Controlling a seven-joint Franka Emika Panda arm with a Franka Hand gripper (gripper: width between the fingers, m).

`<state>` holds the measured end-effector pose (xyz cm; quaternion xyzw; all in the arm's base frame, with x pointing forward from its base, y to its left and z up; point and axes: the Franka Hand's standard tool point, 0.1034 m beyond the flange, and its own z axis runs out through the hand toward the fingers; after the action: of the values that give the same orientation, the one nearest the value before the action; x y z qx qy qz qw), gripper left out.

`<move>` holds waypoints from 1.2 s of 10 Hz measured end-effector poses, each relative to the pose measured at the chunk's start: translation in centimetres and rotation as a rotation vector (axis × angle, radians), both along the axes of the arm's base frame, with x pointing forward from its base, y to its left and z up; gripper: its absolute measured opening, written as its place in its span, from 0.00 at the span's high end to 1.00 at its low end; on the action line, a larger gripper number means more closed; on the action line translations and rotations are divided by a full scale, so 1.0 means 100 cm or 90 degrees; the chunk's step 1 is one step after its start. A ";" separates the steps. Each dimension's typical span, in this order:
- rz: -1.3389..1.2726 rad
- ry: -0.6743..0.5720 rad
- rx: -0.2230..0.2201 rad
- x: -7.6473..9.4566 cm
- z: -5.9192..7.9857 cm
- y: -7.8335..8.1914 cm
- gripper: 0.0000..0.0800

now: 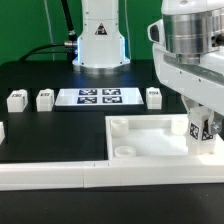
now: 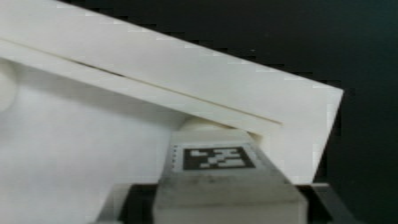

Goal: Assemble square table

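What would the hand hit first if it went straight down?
Probably the square table top. The hand points down holding a leg, so the leg's lower end would meet the top near its corner first. The gap is hard to judge.

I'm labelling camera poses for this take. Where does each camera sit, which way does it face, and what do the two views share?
Exterior view: off the arm, across the table from the robot base, facing it and angled slightly down; base, wrist and tool show.
Wrist view: on the wrist, looking along the tool at the table top; fingers and the held leg show.
Shared: the tagged leg gripped by the tool, at the table top's corner.
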<state>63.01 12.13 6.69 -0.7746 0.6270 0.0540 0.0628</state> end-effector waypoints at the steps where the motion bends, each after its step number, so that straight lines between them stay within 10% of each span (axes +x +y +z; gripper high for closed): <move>1: -0.028 0.005 0.000 0.000 0.000 0.000 0.64; 10: -0.327 0.027 0.025 0.001 -0.001 0.000 0.61; 11: -0.326 0.027 0.025 0.001 -0.001 0.000 0.38; 12: -0.323 0.026 0.025 0.001 -0.001 0.000 0.38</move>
<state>63.09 12.16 6.60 -0.5899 0.8012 0.0645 0.0765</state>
